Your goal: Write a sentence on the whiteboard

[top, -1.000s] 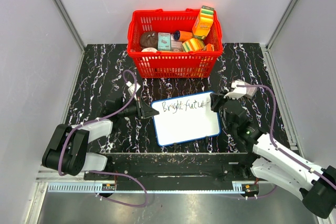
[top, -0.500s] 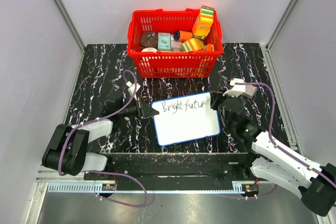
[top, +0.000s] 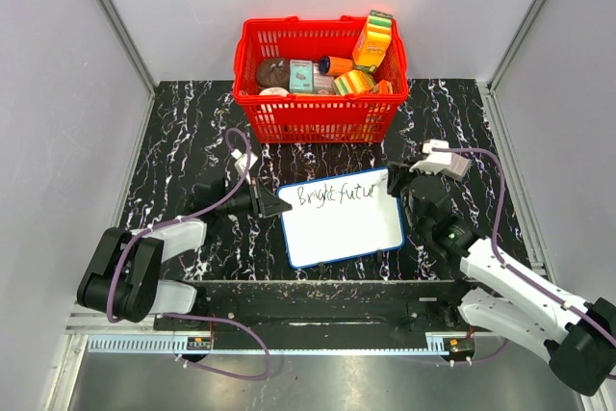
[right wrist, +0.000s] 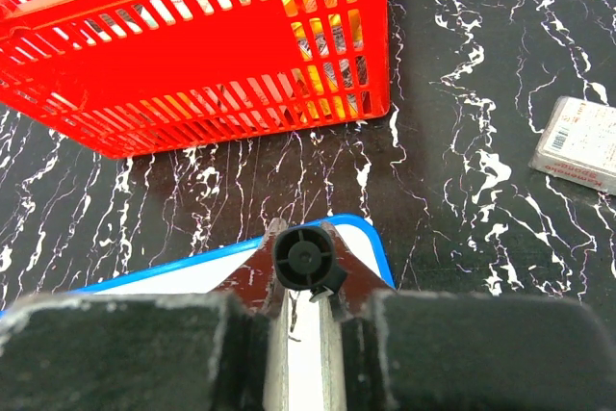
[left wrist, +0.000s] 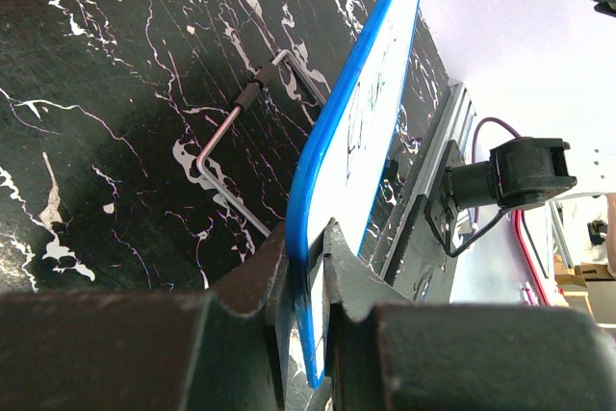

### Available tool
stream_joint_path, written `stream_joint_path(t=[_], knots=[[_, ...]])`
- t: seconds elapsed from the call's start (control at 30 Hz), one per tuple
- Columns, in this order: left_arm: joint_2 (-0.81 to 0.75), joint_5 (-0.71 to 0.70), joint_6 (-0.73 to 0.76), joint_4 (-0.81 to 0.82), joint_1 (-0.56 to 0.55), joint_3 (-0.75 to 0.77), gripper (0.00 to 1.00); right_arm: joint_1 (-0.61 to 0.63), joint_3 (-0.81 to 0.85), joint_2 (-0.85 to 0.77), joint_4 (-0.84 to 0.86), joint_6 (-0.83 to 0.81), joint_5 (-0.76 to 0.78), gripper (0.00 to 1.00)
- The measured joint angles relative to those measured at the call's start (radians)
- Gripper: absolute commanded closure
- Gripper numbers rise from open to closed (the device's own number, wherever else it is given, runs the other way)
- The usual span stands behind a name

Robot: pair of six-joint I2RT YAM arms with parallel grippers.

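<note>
Left gripper clamps board rim, right gripper clamps marker, corner just ahead: my stroke could overrun it or swivel the board.

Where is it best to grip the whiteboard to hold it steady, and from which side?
Grip the whiteboard at its left edge, from the left, fingers on both faces across the blue rim. The board is thin and flat, so only an edge fits a pinch, and the right end effector holds a marker over the right end. The left end effector pinches there now.
</note>
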Motion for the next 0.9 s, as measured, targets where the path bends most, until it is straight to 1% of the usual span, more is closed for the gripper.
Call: stream_joint_path(t=[0.3, 0.9], knots=[[0.0, 0.0, 0.0, 0.0, 0.0, 0.0, 1.0, -0.008, -0.001, -0.005, -0.002, 0.002, -0.001, 1.0], [0.0, 0.0, 0.0, 0.001, 0.0, 0.0, 1.0, -0.014, -0.027, -0.107, -0.078, 0.019, -0.008, 1.0]])
